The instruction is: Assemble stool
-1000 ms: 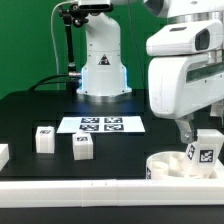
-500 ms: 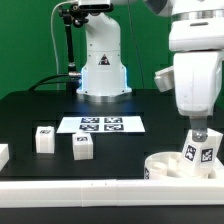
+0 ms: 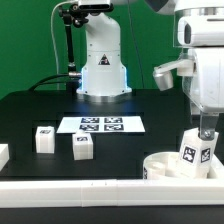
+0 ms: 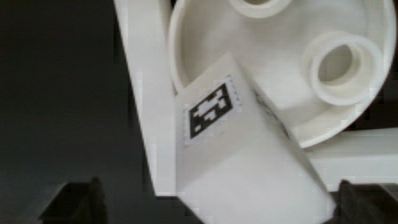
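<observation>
The end effector (image 3: 205,124) hangs over the near corner of the bench (image 3: 30,110) on the exterior view's right. Its jaws are spread wide and it holds nothing. In the wrist view the two dark fingertips (image 4: 80,200) stand on either side of a leg (image 4: 231,150), the right one right up against it, with a clear gap only on the left.

That leg (image 3: 197,150) stands on the round seat (image 3: 165,167), tag facing the camera, and seems to lean slightly; whether it is fully seated in a socket cannot be told. The seat lies flat beside the white rail (image 3: 80,188) that runs along the near edge. The wrist view shows round sockets (image 4: 338,65) in the seat's face.

Two more legs (image 3: 44,138) (image 3: 82,146) wait on the bench toward the exterior view's left, near the marker board (image 3: 100,124) and apart from each other. Another white piece (image 3: 3,153) is cut off by the left edge.

These parts look like rigid, light plastic with smooth faces, so they will likely neither bend nor crush, but could slide or twist in a loose pinch. A leg is best taken across two flat opposite sides, around its middle and clear of the end that enters the socket. The seat looks too broad to span, so it is better pushed or braced against the rail than lifted.
</observation>
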Available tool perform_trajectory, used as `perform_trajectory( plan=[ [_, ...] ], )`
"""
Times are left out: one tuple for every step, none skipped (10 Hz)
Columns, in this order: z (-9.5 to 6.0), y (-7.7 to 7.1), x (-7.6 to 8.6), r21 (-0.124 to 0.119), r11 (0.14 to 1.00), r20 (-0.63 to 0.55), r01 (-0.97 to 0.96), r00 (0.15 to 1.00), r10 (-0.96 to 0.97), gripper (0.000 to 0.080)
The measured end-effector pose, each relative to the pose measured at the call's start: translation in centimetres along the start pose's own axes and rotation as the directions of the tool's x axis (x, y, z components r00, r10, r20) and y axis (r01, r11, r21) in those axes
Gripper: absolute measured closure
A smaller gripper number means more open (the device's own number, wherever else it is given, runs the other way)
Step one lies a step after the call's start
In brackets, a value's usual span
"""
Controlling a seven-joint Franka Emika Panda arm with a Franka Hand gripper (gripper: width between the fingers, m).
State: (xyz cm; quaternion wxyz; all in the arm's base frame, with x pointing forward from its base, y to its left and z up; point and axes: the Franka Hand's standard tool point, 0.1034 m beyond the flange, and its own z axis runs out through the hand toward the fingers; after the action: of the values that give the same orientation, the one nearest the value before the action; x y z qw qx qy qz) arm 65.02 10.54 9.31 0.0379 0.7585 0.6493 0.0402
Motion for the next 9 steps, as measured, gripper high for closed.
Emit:
perform_trajectory(
  plan=[
    [0.00,0.00,-0.01,0.000,1.000,0.000,-0.004,1.000,0.004,0.0151],
    [-0.01,0.05,-0.02,-0.004,1.000,0.003,0.009,1.000,-0.009,0.0151],
    [-0.07,0.24,0.01,-0.021,0.999,0.013,0.041,0.999,-0.041,0.0151],
    [-0.31,0.17,-0.02,-0.029,0.997,0.023,0.065,0.998,-0.064,0.0151],
    [-0.50,0.11,-0.21,-0.031,0.995,0.031,0.091,0.995,-0.090,0.0151],
    [-0.75,0.20,-0.39,-0.034,0.995,0.036,0.096,0.995,-0.095,0.0151],
    [-0.75,0.22,-0.57,-0.032,0.995,0.039,0.099,0.995,-0.097,0.0151],
    [-0.64,0.20,-0.66,-0.031,0.994,0.041,0.102,0.994,-0.101,0.0151],
    [-0.61,0.20,-0.72,-0.031,0.993,0.043,0.117,0.992,-0.116,0.0151]
  ],
)
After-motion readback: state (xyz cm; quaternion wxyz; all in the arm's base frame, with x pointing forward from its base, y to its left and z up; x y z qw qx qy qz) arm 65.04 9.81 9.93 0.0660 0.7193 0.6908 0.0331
